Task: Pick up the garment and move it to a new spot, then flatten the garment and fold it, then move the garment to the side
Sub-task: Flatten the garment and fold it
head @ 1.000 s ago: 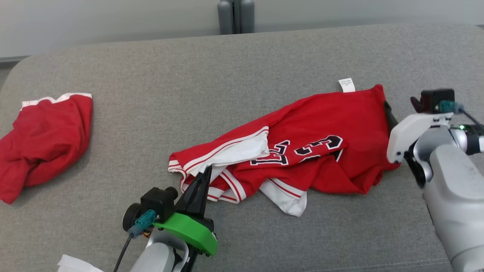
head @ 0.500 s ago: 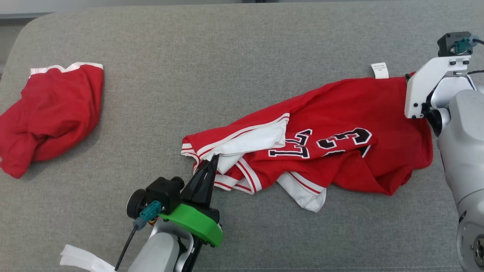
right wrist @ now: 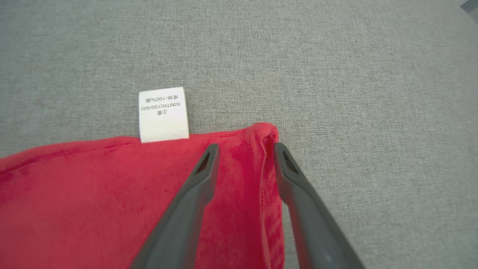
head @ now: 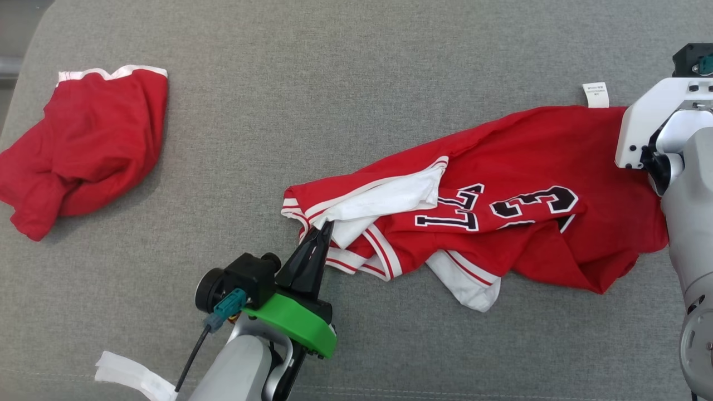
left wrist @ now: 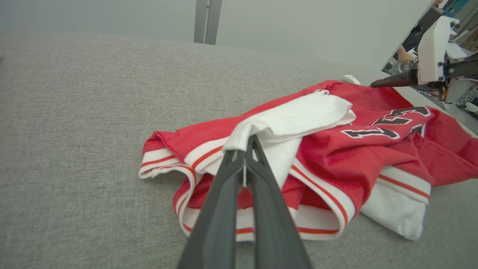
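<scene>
The garment (head: 518,167), a red jersey with white trim and black numbers, lies crumpled on the grey cushion (head: 334,83), in the right half of the head view. The left gripper (left wrist: 249,141) has its two fingers pressed together on a white fold at the garment's near left end, and cloth is pinched between the tips. The right gripper (right wrist: 246,147) is at the opposite far corner, near the white label (right wrist: 163,114). Its fingers stand apart, with a raised fold of the red hem between them. A second red cloth (head: 83,145) lies well apart at the left.
</scene>
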